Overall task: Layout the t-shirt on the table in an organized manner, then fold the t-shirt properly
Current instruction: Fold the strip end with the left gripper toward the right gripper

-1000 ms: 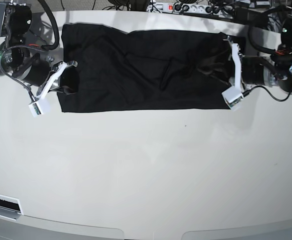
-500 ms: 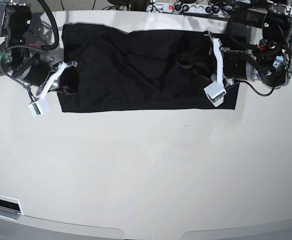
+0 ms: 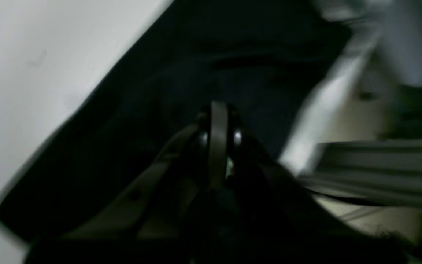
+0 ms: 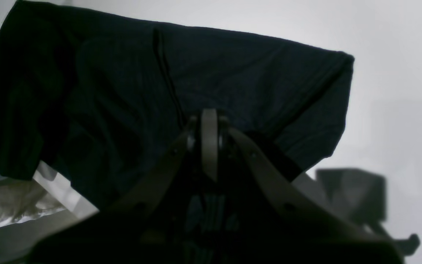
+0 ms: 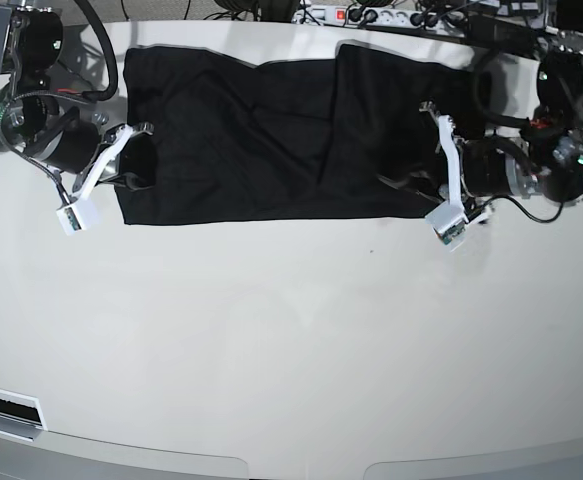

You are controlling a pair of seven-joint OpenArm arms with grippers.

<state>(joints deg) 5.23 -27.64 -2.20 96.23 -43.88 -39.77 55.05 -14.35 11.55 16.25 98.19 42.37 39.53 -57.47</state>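
base view: one t-shirt, one table, two end effectors clenched on it.

Two black arms with looping black cables, green indicator lights, white claw fingers

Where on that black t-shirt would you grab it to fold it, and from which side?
Probably at a corner of the t-shirt, near its straight front edge, coming in low from the side. It lies creased on the table, so an edge or a fold gives something to pinch.
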